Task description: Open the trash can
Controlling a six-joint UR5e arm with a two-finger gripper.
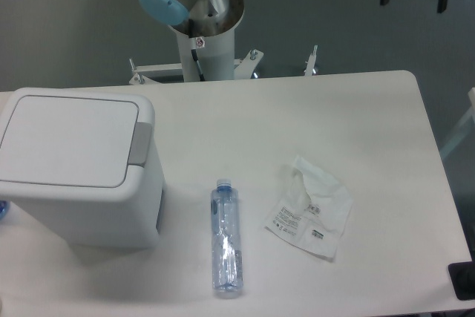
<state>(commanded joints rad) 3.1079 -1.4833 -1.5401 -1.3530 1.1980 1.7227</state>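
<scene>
So on the white tabletop (371, 116) there's one of each thing: one trash can (74, 168), one plastic water bottle (225, 237) and one crumpled clear plastic wrapper (310, 208) with a printed label.

The trash can sits at the left edge of the frame, middle to lower left. It's a boxy white bin with rounded corners; its flat lid (67, 141) is down and closed, and there's a grey push tab (139, 143) on the lid's right side.

The bottle lies on its side just right of the can, near the bottom center, with its cap pointing toward the top of the frame. The wrapper is a bit further right, apart from the bottle.

As for the robot, the arm's base column (200, 16) with a light blue cap shows at top center, behind the tabletop's far edge. The hand is partly in the shot, at the top right edge; it's released, and the can sits far to the left of it and lower in the frame.
</scene>
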